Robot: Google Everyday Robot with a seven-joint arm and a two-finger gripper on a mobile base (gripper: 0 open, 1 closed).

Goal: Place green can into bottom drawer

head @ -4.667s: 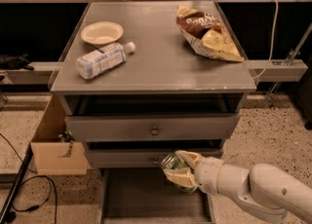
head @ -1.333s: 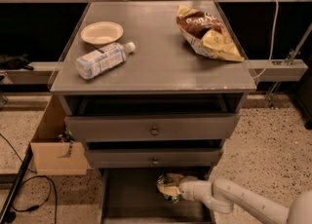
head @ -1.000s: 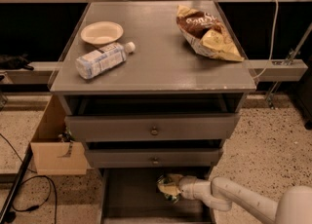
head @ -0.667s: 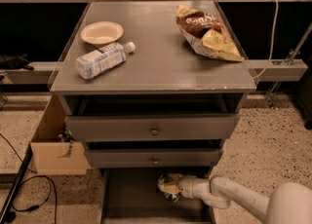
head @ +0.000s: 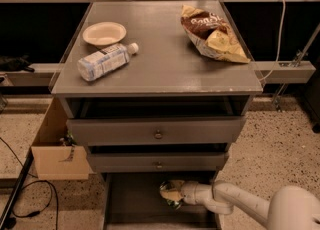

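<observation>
The grey worktop (head: 165,71) carries the same things as before, none of them moved. Below it the bottom drawer (head: 131,201) stands pulled out. The white arm (head: 242,205) reaches into it from the right. It is lower than a few seconds ago, when it hung in front of the middle drawer. Print on the brown-and-yellow chip bag (head: 212,34) and on the white label of the water bottle (head: 105,61) is unreadable. Beside the bottle sits a pale bowl (head: 104,33). The gripper (head: 171,194) is low inside the drawer near its back, fingers closed around the green can (head: 173,203), barely shifted over the last second.
</observation>
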